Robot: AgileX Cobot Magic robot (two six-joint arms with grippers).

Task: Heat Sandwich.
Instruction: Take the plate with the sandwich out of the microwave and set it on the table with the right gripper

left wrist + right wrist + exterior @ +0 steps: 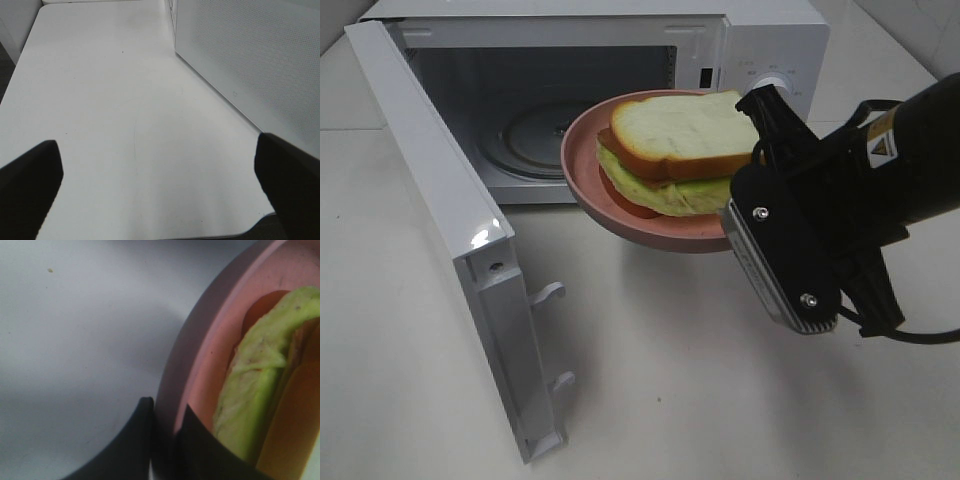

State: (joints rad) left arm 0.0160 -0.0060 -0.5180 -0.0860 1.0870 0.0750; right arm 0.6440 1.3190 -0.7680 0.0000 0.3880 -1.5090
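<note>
White microwave (620, 60) is already wide open, so that part's done. Your right gripper (165, 432) is pinched on the pink plate (585, 165) rim, sandwich (680, 150) riding on it just outside the cavity. Left gripper (160, 185) is spread wide, empty. You've yet to slide it in, shut the door, start heating.
</note>
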